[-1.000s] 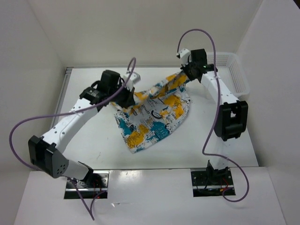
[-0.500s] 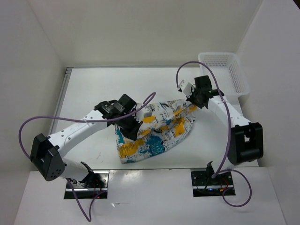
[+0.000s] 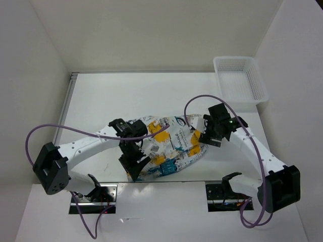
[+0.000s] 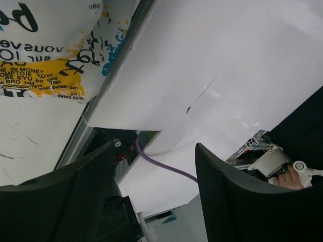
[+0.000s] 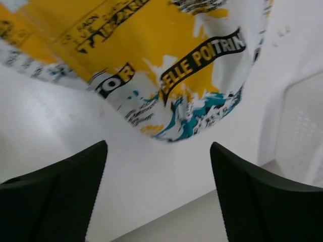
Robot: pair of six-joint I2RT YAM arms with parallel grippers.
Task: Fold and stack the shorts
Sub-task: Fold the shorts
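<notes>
Both tools now stand wide apart and empty, where a second ago each was pinching an edge of the shorts (image 3: 174, 151) and holding the cloth stretched just beside the basket (image 3: 258, 85). Since then the arms have drawn back, carried the fabric away from the basket and let it go. It now lies on the desk (image 3: 101, 96) as one rounded, doubled-over heap, well apart from the basket on its near-left side. I judge that one fold has just been laid, the edge that was nearest the basket brought over the rest. The heap looks lumpy and not squared, so it likely needs another fold or some smoothing before stacking.

The left tool (image 3: 135, 165) points down and away from the basket, at the corner of the shorts farthest from it. Its wrist view shows open fingers (image 4: 81, 201) with the desk's front edge and a purple cable between them and the print off to one side. The left arm reaches low across the desk with its elbow well out.

The right tool (image 3: 206, 137) sits at the end of the heap closest to the basket, its forearm angled back toward its base. In its wrist view the rounded hem hangs just beyond the spread fingers (image 5: 252, 181), not between them.
</notes>
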